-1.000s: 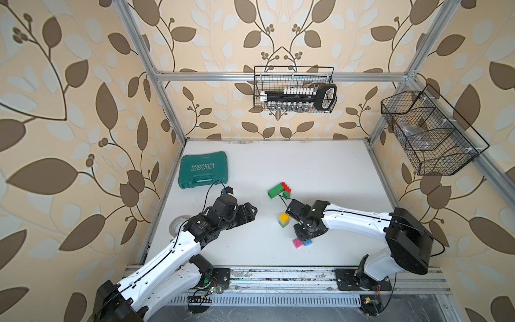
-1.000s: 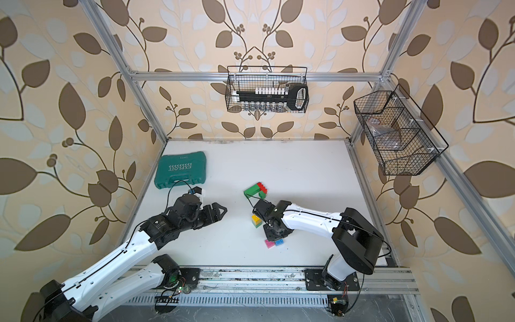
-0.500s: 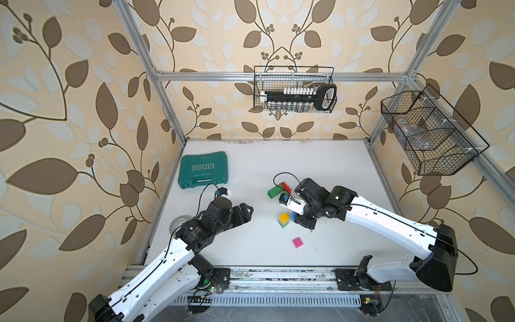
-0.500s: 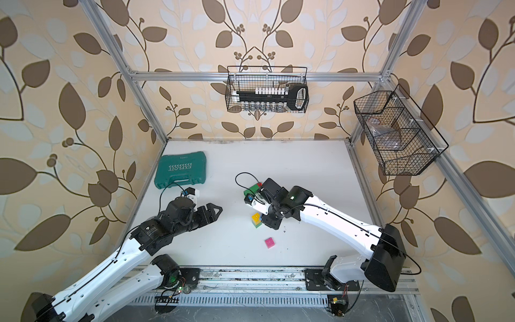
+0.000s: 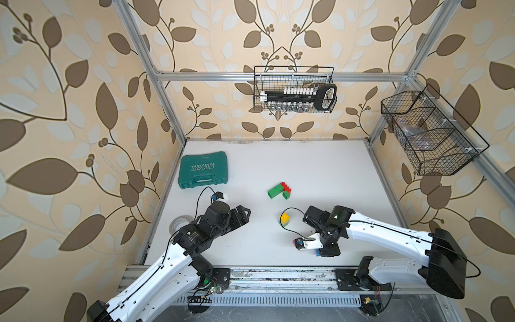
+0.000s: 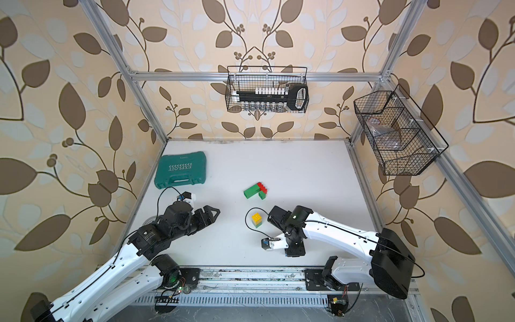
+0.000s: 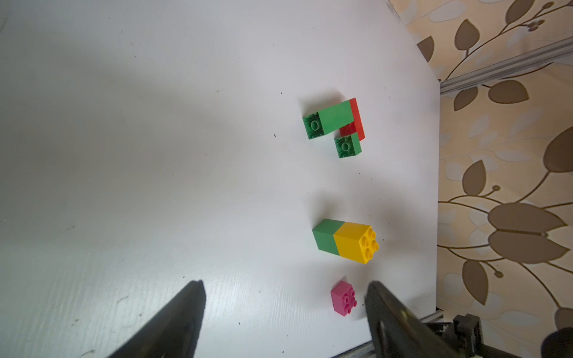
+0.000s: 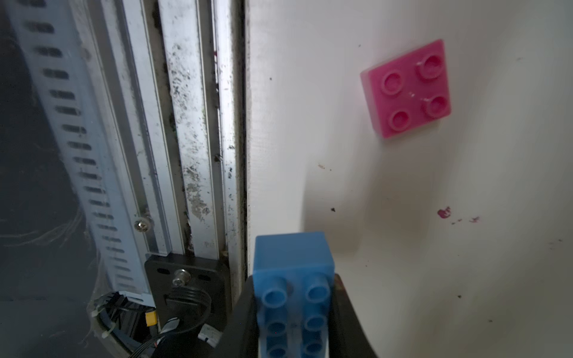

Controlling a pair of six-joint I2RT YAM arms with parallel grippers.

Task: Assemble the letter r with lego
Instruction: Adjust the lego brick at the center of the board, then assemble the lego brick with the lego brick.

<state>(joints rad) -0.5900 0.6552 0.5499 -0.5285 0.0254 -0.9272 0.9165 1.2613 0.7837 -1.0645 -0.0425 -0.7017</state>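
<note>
A: Right gripper (image 8: 293, 313), what's the claw doing?

B: Clamped on a blue brick (image 8: 293, 263). A dark finger (image 8: 242, 328) presses each long side, and the studs face the wrist camera. The brick hangs at the front edge of the white table (image 8: 403, 248), just beside the metal rail (image 8: 192, 124). It casts a shadow on the surface beyond it, so it looks lifted.

A: Left gripper (image 5: 246, 215)?

B: Jaws spread wide with nothing between them. It hovers over bare table on the left side, on the near side of the teal tool case (image 5: 203, 170).

A: Loose bricks?

B: The pink brick (image 8: 406, 88) lies flat, studs up, near the blue one but apart from it. In both top views the right wrist mostly hides it. The yellow-on-green stack (image 5: 284, 218) stands upright mid-table, yellow on top, near the right arm's wrist.

A: And the group farther back?

B: There are three pieces, all touching. The long green brick (image 7: 331, 119) lies on its side, hollow underside toward the left wrist camera. The small green brick (image 7: 348, 145) is turned the same way. Both butt against the red brick (image 7: 356, 119) behind them. I cannot tell whether they are clicked together. The group sits apart from the stack, nearer the back wall.
</note>
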